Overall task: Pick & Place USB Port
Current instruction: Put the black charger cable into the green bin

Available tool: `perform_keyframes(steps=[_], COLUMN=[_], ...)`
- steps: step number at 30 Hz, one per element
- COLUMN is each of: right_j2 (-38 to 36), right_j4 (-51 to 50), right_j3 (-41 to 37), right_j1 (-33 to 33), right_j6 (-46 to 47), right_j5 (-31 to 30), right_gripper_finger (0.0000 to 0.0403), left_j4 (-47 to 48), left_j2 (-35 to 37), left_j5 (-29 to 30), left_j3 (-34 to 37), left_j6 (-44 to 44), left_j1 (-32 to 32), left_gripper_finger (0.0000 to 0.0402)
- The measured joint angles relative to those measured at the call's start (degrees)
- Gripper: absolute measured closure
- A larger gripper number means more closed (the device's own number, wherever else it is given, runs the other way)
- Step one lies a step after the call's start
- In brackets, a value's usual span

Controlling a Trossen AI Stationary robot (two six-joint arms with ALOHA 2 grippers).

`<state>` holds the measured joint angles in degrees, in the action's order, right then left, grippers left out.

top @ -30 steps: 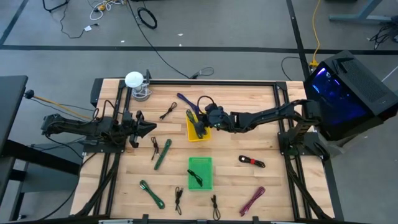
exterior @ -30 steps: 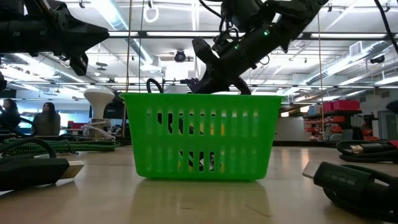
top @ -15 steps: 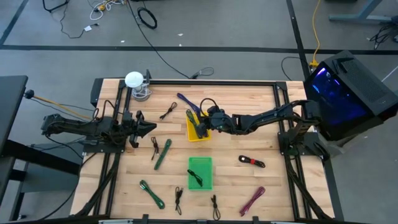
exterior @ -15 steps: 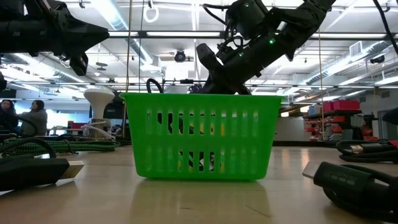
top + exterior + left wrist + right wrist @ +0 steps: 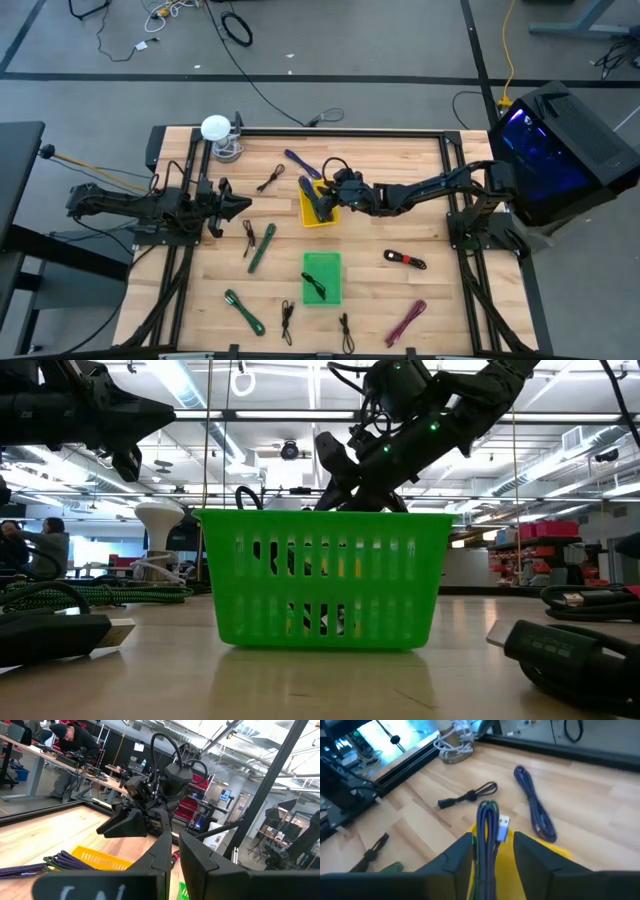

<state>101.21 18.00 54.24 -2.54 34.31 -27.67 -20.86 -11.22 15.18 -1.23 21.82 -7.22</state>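
A yellow basket (image 5: 318,212) stands mid-table. My right gripper (image 5: 322,200) hovers over it, slanting down, fingers open (image 5: 492,855). Between them lies a blue-and-green cable bundle (image 5: 487,830) with a silver USB plug (image 5: 503,822). Its plug end reaches past the basket's rim (image 5: 470,829) over the wood. In the low view this gripper (image 5: 345,475) shows above and behind the green basket (image 5: 325,575). My left gripper (image 5: 238,207) waits at the table's left, held off the table, fingers close together (image 5: 172,855) with nothing between. My right gripper stands open around the cable bundle, which runs along the fingers and close beside one finger (image 5: 465,852). Whether the bundle touches that finger I cannot tell. A clear gap separates it from the other finger (image 5: 530,852).
The green basket (image 5: 322,278), nearer the front, holds a black cable. Loose on the wood lie a blue cable (image 5: 298,160), black ones (image 5: 270,180), green ones (image 5: 262,248) (image 5: 243,310), a red-and-black item (image 5: 405,260) and a pink cable (image 5: 407,322). A white lamp (image 5: 215,128) stands far left.
My right gripper has opened over the yellow basket, staying nearly in place; its fingers, shut a second ago, now stand apart around the cable bundle.
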Motion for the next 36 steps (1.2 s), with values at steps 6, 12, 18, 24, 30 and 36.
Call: perform_keyframes(steps=[6,12,18,24,30,36], right_j2=[-4.6,-14.2,-19.8,-20.4,-20.2,-20.2], right_j4=[-1.9,-23.8,-46.0,-59.3,-69.9,-69.0], right_j3=[0.0,0.1,0.1,0.1,0.0,-4.6], right_j1=[-0.9,3.4,11.1,18.8,24.3,27.3], right_j6=[-12.4,-13.3,-2.9,7.9,19.1,26.8], right_j5=[14.2,20.6,19.0,19.7,17.3,17.7], right_gripper_finger=[0.0237,0.0256,0.0277,0.0271,0.0247,0.0221], left_j4=[0.1,0.0,-0.1,-0.3,-0.4,-0.7], left_j2=[0.0,0.0,0.0,0.0,0.0,0.0], left_j5=[-0.3,-1.4,-1.4,-1.4,-1.3,-1.3], left_j3=[0.0,0.0,0.0,0.0,0.0,0.0], left_j6=[0.0,0.0,-0.1,0.0,0.0,0.0], left_j1=[0.0,0.0,0.0,0.0,0.0,0.0], left_gripper_finger=[0.0362,0.0362,0.0362,0.0362,0.0362,0.0362])
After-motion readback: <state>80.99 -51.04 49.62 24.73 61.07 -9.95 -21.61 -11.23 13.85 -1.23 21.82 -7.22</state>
